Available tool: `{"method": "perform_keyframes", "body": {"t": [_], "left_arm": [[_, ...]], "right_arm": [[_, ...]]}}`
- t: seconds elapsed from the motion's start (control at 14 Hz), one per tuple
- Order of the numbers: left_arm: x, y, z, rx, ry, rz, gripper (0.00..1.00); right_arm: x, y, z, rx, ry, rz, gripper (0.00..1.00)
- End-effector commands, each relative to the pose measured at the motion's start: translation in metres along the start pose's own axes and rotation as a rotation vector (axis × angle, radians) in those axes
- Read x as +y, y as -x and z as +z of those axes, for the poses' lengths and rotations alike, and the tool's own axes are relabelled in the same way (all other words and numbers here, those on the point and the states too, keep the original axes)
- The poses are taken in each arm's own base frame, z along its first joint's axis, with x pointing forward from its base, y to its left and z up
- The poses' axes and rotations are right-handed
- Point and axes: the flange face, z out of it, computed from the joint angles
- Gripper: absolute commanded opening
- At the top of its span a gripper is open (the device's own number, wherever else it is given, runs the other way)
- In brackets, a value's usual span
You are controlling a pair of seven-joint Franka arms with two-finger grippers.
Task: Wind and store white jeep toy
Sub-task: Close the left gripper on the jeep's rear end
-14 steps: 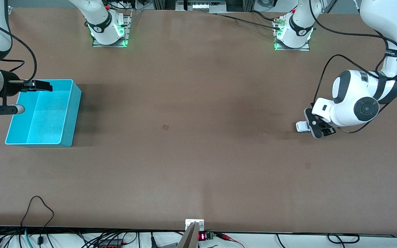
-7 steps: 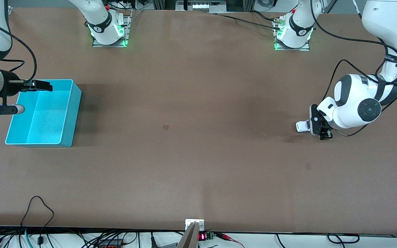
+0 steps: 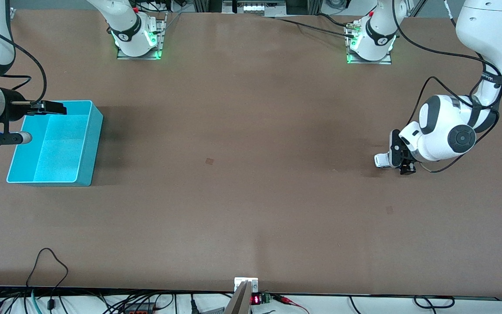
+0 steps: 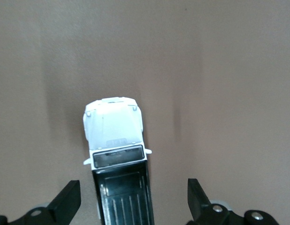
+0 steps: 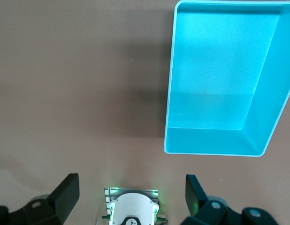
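The white jeep toy (image 3: 381,160) stands on the brown table near the left arm's end. In the left wrist view the white jeep toy (image 4: 118,154) shows its white hood and black roof. My left gripper (image 3: 401,160) is low over it and open; the jaws stand on either side of the roof with gaps, not touching it (image 4: 132,204). My right gripper (image 3: 53,108) waits open and empty over the edge of the turquoise bin (image 3: 89,144) that is farther from the front camera. The right wrist view shows the right gripper (image 5: 131,199) with nothing between its jaws.
The turquoise bin (image 5: 215,140) is empty and stands at the right arm's end of the table. The two arm bases (image 3: 137,39) (image 3: 371,41) sit along the table edge farthest from the front camera. Cables run along the nearest edge.
My left gripper has turned and shifted over the jeep, so its jaws now straddle the roof. The jeep, the bin and the right arm have not moved.
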Motion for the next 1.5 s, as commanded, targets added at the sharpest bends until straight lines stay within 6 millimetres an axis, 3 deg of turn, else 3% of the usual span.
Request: {"method": "perform_keyframes", "body": {"t": [0.0, 0.21, 0.79, 0.86, 1.14, 1.43], "left_arm": [[0.008, 0.007, 0.005, -0.002, 0.001, 0.015, 1.00], [0.008, 0.010, 0.011, 0.001, 0.006, 0.011, 1.00], [0.004, 0.015, 0.022, 0.013, -0.033, 0.003, 0.86], [0.004, 0.015, 0.022, 0.013, -0.033, 0.003, 0.69], [0.004, 0.014, 0.019, 0.010, -0.037, 0.009, 0.31], [0.003, 0.014, 0.012, 0.006, -0.048, 0.009, 0.22]], "right_arm": [[0.000, 0.005, -0.004, -0.005, -0.007, 0.006, 1.00], [0.000, 0.005, -0.004, -0.005, -0.009, 0.006, 1.00], [0.001, 0.005, -0.004, -0.005, -0.009, 0.007, 1.00], [0.001, 0.005, -0.004, -0.005, -0.009, 0.007, 1.00], [0.001, 0.005, -0.004, -0.005, -0.011, 0.009, 1.00], [0.001, 0.005, -0.004, -0.005, -0.011, 0.009, 1.00]]}}
